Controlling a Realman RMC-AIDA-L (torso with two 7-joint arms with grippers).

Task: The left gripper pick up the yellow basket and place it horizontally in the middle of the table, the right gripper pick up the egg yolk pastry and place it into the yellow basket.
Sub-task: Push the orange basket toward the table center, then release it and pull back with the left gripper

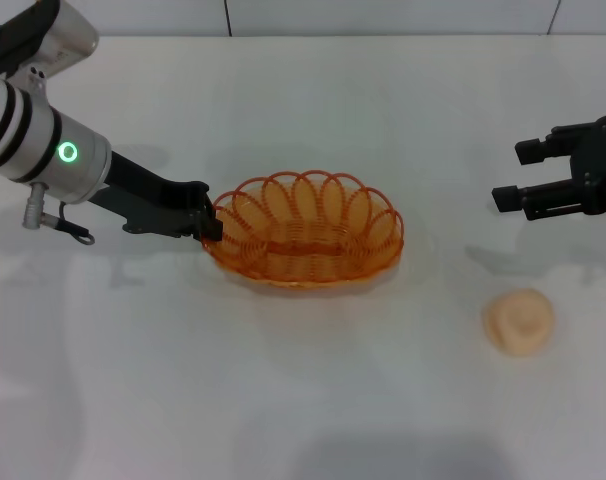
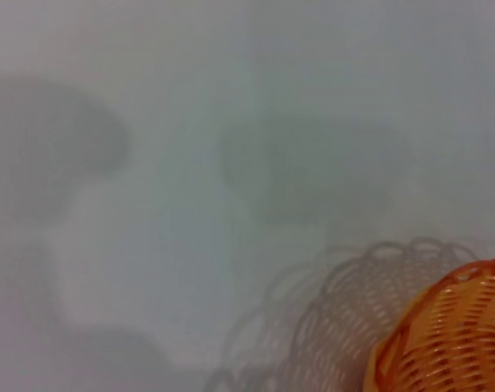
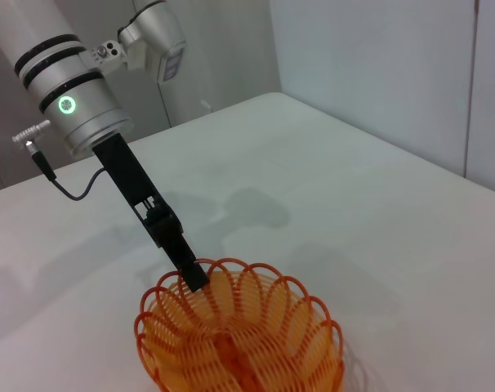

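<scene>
Left gripper [image 1: 213, 222]: fingers clamped on the looped rim at the left end of the basket, arm reaching in from the left.
Right gripper [image 1: 518, 176]: fingers apart, holding nothing, hanging above the right side of the table, well apart from the basket.
Basket [image 1: 308, 232]: lying lengthwise across the middle of the table [image 1: 283, 400], open side up.
Pastry [image 1: 519, 320]: on the table right of the basket, nearer the robot than the right gripper, touching neither.

white arm [image 1: 23, 135], green ring light [image 1: 69, 152]
</scene>
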